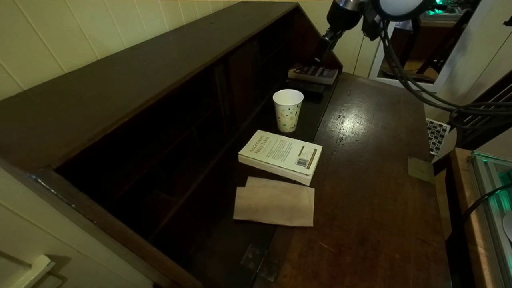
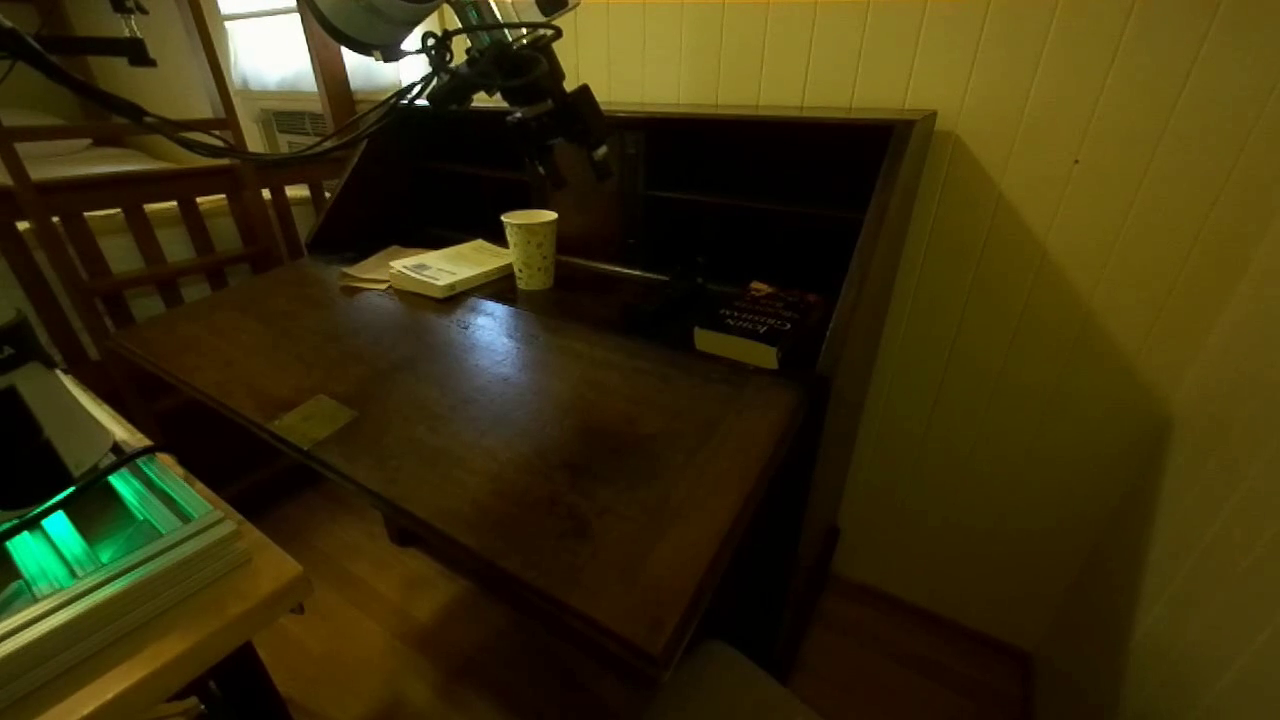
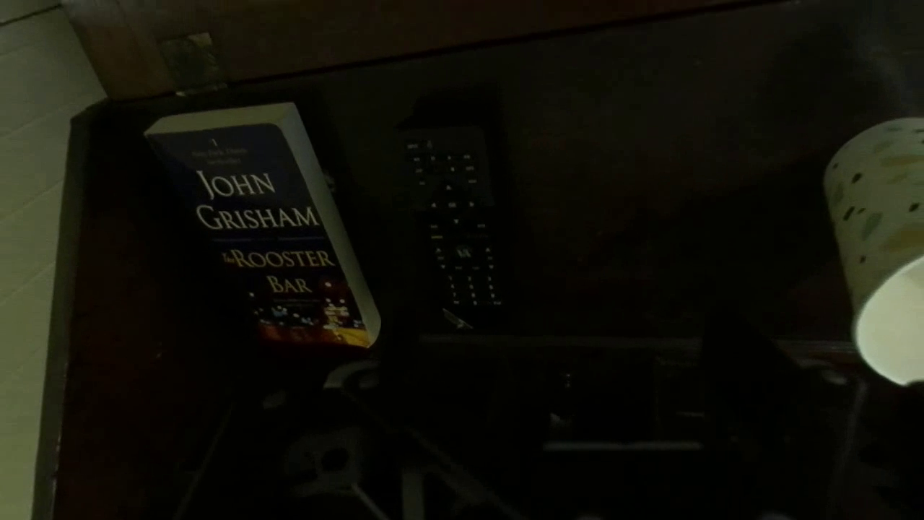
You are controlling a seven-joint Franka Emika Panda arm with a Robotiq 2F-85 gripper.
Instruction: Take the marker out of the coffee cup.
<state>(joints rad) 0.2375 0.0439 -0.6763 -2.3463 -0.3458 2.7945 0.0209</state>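
The coffee cup point(image 1: 288, 111) is a tapered white paper cup with small coloured flecks. It stands upright on the desk beside the white book, and it also shows in an exterior view point(image 2: 533, 250) and at the right edge of the wrist view point(image 3: 877, 209). The marker does not show in any view; most of the cup's inside is hidden. My gripper point(image 2: 578, 170) is in the air above the desk, higher than the cup and apart from it. In the wrist view the dark fingers point(image 3: 563, 339) stand wide apart with nothing seen between them.
A white book point(image 1: 280, 154) and brown napkins point(image 1: 276, 204) lie beside the cup. A dark book point(image 3: 267, 224) and a black remote point(image 3: 455, 217) lie at the desk's other end. The desk's shelf unit point(image 1: 160, 52) rises behind them. Cables point(image 1: 420, 94) hang from the arm.
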